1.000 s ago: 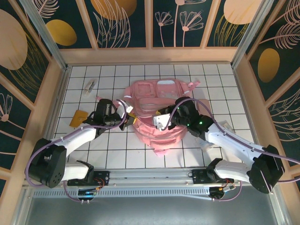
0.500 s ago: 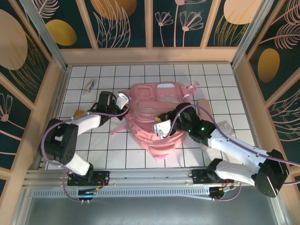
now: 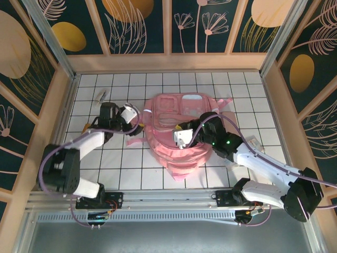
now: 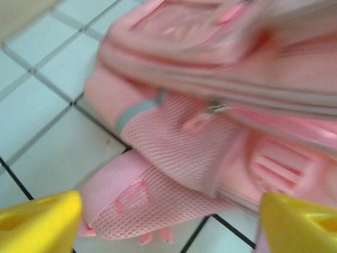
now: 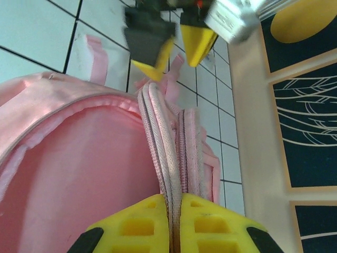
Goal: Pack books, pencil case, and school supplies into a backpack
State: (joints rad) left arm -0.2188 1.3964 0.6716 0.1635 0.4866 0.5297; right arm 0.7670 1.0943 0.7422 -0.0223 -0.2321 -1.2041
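Observation:
The pink backpack lies flat in the middle of the tiled table. My right gripper is over its near half. In the right wrist view it is shut on a ridge of the backpack's pink edge trim. My left gripper sits at the backpack's left side. Its yellow fingers stand wide open around a pink mesh strap of the backpack without touching it. The left gripper also shows beyond the backpack in the right wrist view. A tiny grey-white oblong piece lies at the back left. The dark blue book is out of view.
A tan flat item pokes out from the backpack's right side. A pale item lies by the right arm. Wooden walls ring the tiled table.
My left gripper has drawn back and left from the backpack's left edge, the arm folding toward the left wall. The right gripper keeps its hold and has barely moved.

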